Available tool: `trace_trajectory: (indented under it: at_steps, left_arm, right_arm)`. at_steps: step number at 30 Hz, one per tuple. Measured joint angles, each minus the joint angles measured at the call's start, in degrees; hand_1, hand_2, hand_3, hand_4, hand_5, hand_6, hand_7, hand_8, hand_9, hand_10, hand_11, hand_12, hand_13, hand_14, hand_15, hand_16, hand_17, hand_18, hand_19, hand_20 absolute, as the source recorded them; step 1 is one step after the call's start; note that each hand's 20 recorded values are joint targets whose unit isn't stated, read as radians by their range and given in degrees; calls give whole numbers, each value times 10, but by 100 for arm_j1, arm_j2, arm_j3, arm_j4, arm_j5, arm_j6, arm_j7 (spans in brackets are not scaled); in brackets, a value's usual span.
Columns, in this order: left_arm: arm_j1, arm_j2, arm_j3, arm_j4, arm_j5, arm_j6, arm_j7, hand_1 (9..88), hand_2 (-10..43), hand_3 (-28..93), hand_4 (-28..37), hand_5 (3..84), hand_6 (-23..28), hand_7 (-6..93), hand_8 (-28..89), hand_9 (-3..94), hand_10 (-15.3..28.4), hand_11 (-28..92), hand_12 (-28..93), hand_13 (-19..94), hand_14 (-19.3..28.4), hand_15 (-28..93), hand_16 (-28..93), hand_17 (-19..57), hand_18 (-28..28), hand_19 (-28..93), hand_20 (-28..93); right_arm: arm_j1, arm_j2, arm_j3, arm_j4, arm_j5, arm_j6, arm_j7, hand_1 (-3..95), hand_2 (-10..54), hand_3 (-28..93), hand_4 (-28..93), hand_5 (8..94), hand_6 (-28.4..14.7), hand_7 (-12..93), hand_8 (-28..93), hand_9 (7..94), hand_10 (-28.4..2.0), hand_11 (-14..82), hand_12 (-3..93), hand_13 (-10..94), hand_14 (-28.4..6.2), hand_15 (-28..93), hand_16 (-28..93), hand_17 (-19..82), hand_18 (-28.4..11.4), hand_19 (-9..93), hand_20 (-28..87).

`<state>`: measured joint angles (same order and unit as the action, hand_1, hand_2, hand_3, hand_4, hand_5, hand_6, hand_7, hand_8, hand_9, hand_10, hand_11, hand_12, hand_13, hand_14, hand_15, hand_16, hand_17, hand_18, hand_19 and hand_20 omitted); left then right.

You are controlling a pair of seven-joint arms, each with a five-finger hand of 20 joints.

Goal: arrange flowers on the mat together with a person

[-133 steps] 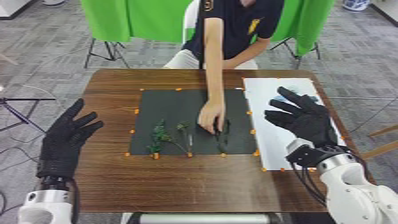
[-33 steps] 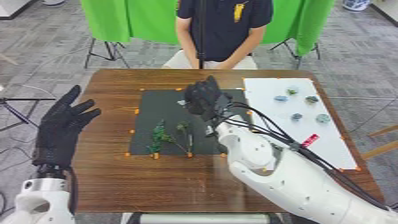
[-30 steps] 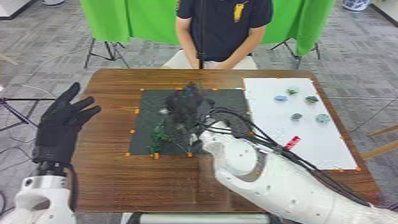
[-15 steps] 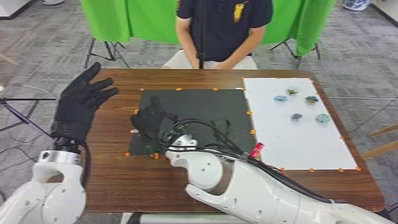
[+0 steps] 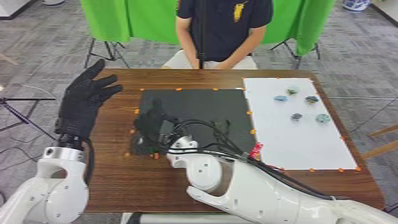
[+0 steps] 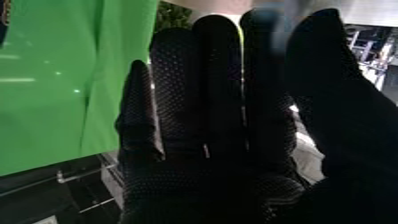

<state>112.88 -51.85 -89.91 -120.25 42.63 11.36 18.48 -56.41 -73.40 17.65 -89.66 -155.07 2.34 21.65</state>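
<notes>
In the head view my right hand [image 5: 153,125] is over the left part of the black mat [image 5: 191,100], covering most of the green stems there. A thin dark stem [image 5: 226,126] lies near the mat's right side. My left hand [image 5: 84,100] stands open beyond the mat's left edge, fingers straight. Several small flower heads, among them a blue one [image 5: 281,98] and a pale green one [image 5: 322,118], lie on the white sheet [image 5: 311,147]. From the right wrist view, my right hand [image 6: 209,110] has straight fingers; a blurred bluish patch beside the thumb cannot be made out.
Orange markers line the mat and sheet on the brown table [image 5: 124,185]. My right forearm crosses the table's front right part, with black cables and a red tag [image 5: 257,150] beside it. A person sits across the table, hands low at its far edge.
The person's hand has withdrawn from the mat. My right hand has moved from the white sheet leftward across the mat, then nearer to me. My left hand has shifted slightly forward and right.
</notes>
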Motion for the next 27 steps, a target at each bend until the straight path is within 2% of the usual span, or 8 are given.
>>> trace_trajectory:
  at_steps: [7,10,12,14,18,20,23,27]
  left_arm:
    - [-58,-10,59,45,3,-30,-19,244,39,791,-260,351,36,124,-97,385,180,222,105,293,273,481,-72,-85,239,476,160]
    - [-34,-1,38,20,1,-13,-24,244,39,790,-258,352,36,124,-97,385,180,223,105,293,272,482,-72,-85,239,475,159]
    - [82,-19,-94,-69,11,3,-47,244,38,790,-258,352,37,124,-97,385,180,223,105,293,272,481,-72,-85,239,476,159]
    - [286,-58,-298,-214,13,51,-56,244,38,791,-258,353,37,124,-97,385,181,223,105,293,273,482,-73,-85,239,476,159]
    - [764,-65,-608,-485,-6,249,-10,244,38,791,-258,352,37,124,-97,385,181,223,105,293,272,482,-73,-85,239,476,159]
    - [977,-54,-679,-551,-32,368,54,244,38,791,-259,353,37,124,-97,385,181,224,105,294,272,481,-73,-85,239,476,159]
    - [1261,-3,-733,-588,-127,543,215,241,41,786,-264,357,35,125,-97,386,180,223,105,294,272,481,-73,-85,240,476,159]
    - [1517,145,-694,-585,-395,721,633,234,43,785,-270,365,34,119,-98,389,178,216,101,294,272,480,-72,-85,240,475,158]
  right_arm:
    - [118,23,-140,0,71,17,188,428,-95,692,-283,695,61,180,-88,684,-113,467,215,597,-95,685,163,103,-184,640,264]
    - [50,0,43,-2,45,0,86,417,-95,710,-283,688,61,176,-111,681,-114,470,210,596,-95,685,161,106,-184,641,262]
    - [-129,-40,398,-57,29,-43,-166,414,-95,719,-283,684,60,175,-130,680,-114,470,208,597,-96,684,160,107,-186,643,263]
    - [-307,-48,701,-214,81,-115,-361,417,-95,722,-283,677,58,176,-137,676,-116,468,207,597,-96,684,160,108,-186,645,263]
    - [-339,157,697,-834,755,-407,-202,421,-95,728,-283,668,54,176,-139,669,-117,459,204,593,-100,682,159,109,-189,649,265]
    - [-318,354,699,-1254,1061,-626,-57,416,-95,725,-283,666,48,172,-139,667,-118,446,199,593,-103,678,158,109,-191,650,265]
    - [-418,704,1015,-1838,1288,-778,11,392,-95,722,-283,652,42,168,-136,655,-121,384,178,573,-118,642,145,107,-211,630,251]
    - [-1088,1081,2332,-2483,1899,-737,-47,328,-77,719,-271,640,35,167,-134,639,-130,270,157,549,-137,565,124,103,-241,600,222]
